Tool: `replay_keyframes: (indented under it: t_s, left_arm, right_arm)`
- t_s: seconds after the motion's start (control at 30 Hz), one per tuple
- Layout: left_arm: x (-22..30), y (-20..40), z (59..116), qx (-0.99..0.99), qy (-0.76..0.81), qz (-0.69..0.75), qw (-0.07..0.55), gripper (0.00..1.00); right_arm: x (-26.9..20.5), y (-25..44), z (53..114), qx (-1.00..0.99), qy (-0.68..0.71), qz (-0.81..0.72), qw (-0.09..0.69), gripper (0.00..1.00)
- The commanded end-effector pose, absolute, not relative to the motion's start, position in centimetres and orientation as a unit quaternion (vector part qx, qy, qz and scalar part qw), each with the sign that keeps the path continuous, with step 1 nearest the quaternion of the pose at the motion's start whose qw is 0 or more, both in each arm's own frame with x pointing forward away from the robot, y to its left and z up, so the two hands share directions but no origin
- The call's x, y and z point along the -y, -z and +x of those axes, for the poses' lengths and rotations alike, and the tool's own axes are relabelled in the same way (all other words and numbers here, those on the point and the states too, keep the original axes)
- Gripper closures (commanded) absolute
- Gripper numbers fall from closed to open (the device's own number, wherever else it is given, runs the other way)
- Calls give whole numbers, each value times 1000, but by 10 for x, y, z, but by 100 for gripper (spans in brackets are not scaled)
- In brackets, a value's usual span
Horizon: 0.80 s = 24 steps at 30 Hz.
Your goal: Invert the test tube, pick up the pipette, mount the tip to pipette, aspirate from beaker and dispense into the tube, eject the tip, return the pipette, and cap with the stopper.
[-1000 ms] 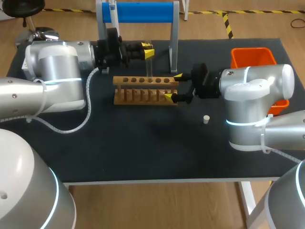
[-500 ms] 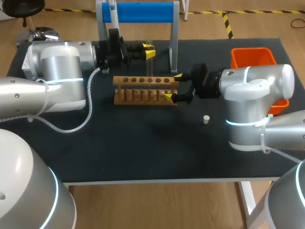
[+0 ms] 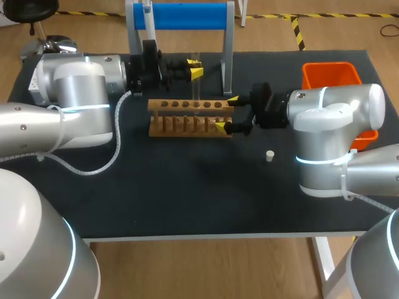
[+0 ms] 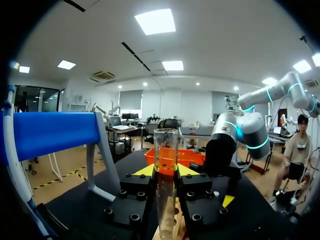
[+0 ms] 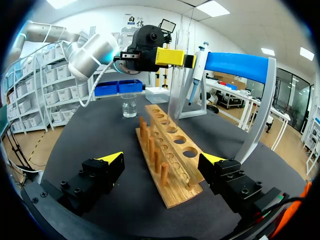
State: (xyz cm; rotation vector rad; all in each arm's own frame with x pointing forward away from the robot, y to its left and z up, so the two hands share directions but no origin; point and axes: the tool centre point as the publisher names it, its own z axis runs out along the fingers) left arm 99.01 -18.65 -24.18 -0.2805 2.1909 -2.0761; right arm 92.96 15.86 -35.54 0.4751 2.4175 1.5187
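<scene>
My left gripper (image 3: 194,67) is shut on a clear test tube (image 3: 196,84) that stands upright over the wooden rack (image 3: 187,118). In the left wrist view the test tube (image 4: 166,165) rises between the yellow fingertips (image 4: 144,171) with its open mouth upward. From the right wrist view its lower end is in a rack hole (image 5: 172,130). My right gripper (image 3: 227,113) is open, its fingers on either side of the rack's right end without touching the rack (image 5: 170,150). The pipette (image 5: 197,65) hangs on the blue stand (image 3: 181,15). A small stopper (image 3: 270,156) lies on the mat.
A glass beaker (image 5: 129,106) stands beyond the rack's far end, hidden by my left arm in the head view. An orange bin (image 3: 330,75) sits at the back right beside my right arm. The stand's legs (image 3: 228,62) rise just behind the rack.
My left arm has shifted very slightly with the tube held in it. The right arm has not moved.
</scene>
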Motion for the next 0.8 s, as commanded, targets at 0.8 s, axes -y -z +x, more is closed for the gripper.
replay_keyframes:
  t_s: [0.8]
  left_arm:
    - [185, 250, 990, -718, 686, -95, 75, 100]
  right_arm:
    - [-158, 355, 930, -829, -520, 162, 122, 0]
